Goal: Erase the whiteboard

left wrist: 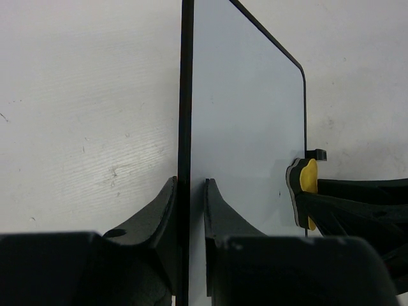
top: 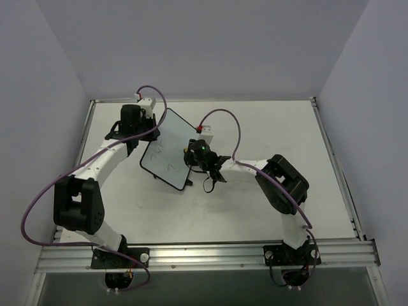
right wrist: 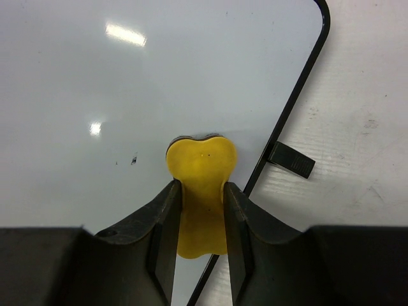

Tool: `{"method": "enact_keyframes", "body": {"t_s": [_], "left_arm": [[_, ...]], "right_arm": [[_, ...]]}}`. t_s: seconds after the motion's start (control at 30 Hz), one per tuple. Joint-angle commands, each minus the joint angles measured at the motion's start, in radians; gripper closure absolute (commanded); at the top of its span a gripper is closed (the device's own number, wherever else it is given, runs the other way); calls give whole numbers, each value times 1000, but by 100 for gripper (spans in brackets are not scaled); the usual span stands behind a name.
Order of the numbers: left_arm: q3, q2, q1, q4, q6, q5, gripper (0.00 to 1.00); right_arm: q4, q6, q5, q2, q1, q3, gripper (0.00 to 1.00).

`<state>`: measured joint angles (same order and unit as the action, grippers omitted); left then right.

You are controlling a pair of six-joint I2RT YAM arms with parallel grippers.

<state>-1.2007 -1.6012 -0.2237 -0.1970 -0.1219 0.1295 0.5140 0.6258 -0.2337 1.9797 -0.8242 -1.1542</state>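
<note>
Left fingers (left wrist: 159, 217) clamp the whiteboard's (left wrist: 248, 127) edge; right fingers (right wrist: 167, 223) grip the eraser (right wrist: 201, 166) against its face, at 3 o'clock.

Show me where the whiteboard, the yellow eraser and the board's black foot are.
whiteboard (right wrist: 159, 76), right wrist view, bare white writing face.
eraser (right wrist: 201, 162), right wrist view, its yellow lobed end.
foot (right wrist: 291, 160), right wrist view, middle of the black tab.

Right hand (right wrist: 200, 213) grips a yellow eraser (right wrist: 201, 185) — pressed against the whiteboard (right wrist: 159, 83) near its frame.
</note>
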Motion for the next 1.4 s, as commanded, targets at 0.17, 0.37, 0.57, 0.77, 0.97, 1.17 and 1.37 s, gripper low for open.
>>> {"method": "enact_keyframes", "body": {"t_s": [0.17,0.37,0.57,0.77,0.97,1.17,1.37], "left_arm": [[33,0,-42,-44,33,-25,98],[33,3,-46,-45,33,-28,98],[35,4,-51,-47,34,-36,98],[33,4,-51,-45,34,-37,98],[32,1,-52,-45,33,-37,98],[32,4,-54,-45,31,-44,98],[33,7,-55,-44,31,-45,98]], "right_arm": [[-25,-12,163,61,-72,-65,91],[49,-15,224,48,-59,-56,91],[112,0,304,42,-67,-53,91],[110,8,324,53,-87,-58,91],[98,8,303,38,-167,-70,91],[66,8,237,7,-252,-64,91],[122,49,169,-13,-265,46,91]]}}
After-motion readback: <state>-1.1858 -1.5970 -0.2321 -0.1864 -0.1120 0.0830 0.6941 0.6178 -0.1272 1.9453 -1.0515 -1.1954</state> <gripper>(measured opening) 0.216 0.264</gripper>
